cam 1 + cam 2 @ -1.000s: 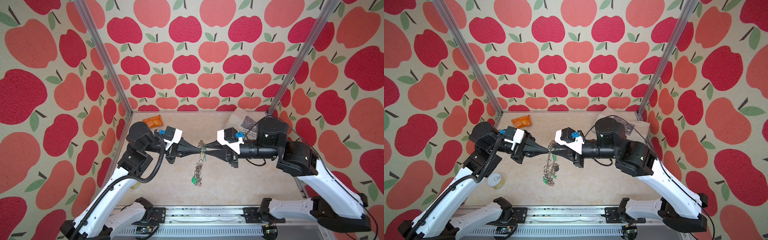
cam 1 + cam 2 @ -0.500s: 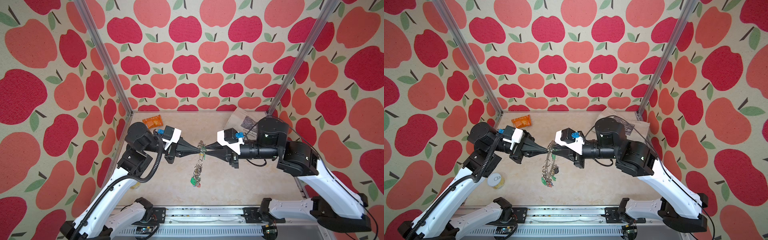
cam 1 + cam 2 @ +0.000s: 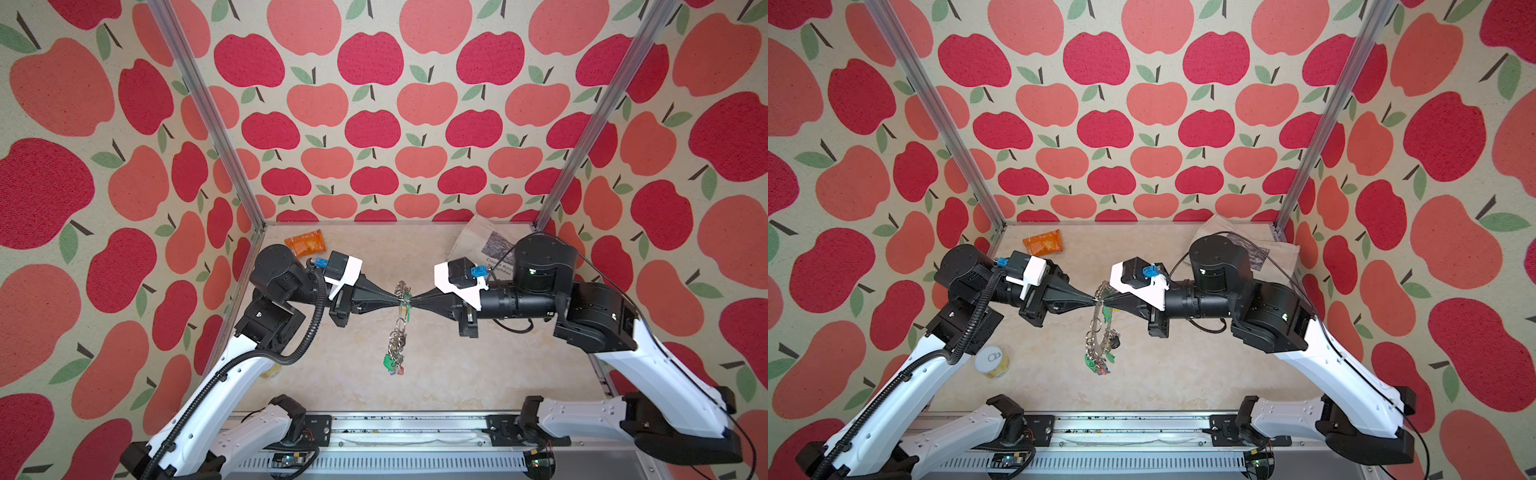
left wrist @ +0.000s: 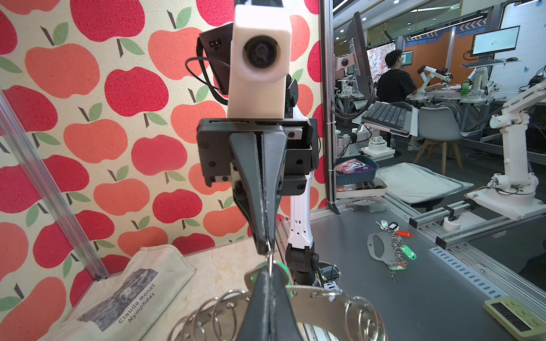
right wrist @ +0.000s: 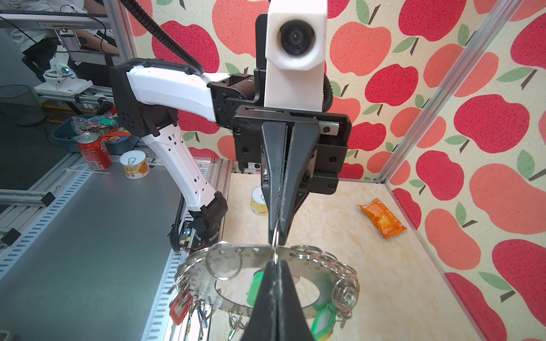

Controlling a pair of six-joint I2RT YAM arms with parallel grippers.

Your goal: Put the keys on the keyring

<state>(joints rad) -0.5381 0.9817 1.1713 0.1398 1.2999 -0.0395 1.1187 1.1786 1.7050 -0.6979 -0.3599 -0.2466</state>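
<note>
Above the table (image 3: pixel 478 365), my left gripper (image 3: pixel 395 296) and right gripper (image 3: pixel 411 297) meet tip to tip. Both sets of jaws are pressed closed on what looks like one small wire ring (image 5: pixel 275 242) at the rim of the keyring (image 5: pixel 251 254), which hangs beneath them. Tagged keys (image 3: pixel 392 363) dangle from its lower edge, and a green-tagged key (image 5: pixel 254 288) sits just beside my right tips. I judge this to be the threading step. Next, one side must hold steady while the other works that key around the ring's coil. On the table, a tin can (image 3: pixel 992 362) stands with its pull-tab lid sealed. A canvas tote bag (image 4: pixel 130 295) lies flat, contents unseen.
</note>
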